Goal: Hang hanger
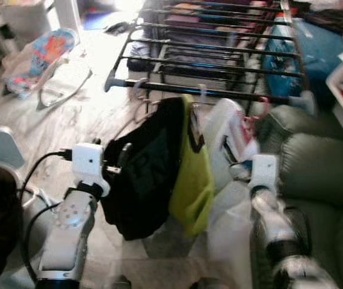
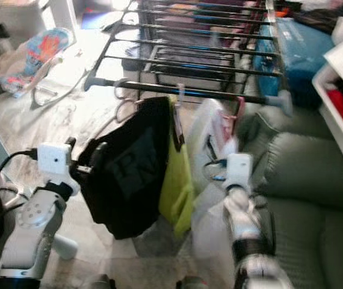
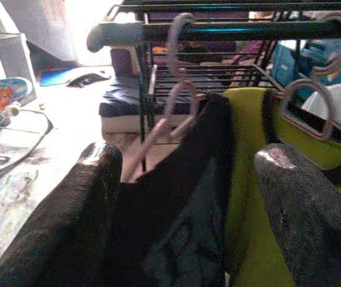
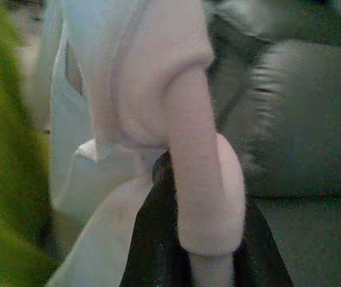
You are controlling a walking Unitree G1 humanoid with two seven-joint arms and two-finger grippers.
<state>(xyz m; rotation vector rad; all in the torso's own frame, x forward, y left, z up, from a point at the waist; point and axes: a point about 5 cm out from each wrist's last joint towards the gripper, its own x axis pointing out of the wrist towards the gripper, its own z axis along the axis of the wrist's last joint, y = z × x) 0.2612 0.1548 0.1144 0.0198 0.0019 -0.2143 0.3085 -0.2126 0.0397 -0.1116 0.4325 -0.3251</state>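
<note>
Hanging step in hand: right gripper [image 1: 244, 158] clamped on the pink hanger [image 4: 203, 179] carrying the white garment [image 1: 234, 129], just below the rack bar [image 1: 213, 91]; left gripper [image 3: 185, 197], fingers apart, faces the black garment [image 1: 144, 171]; next, lift the hook toward twelve o'clock over the bar.

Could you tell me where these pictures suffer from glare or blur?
Left eye view: window glare bleaches the floor behind the drying rack; the right arm is motion-smeared. Right wrist view: soft throughout, the pink hanger out of focus. Left wrist view: sharper.
</note>
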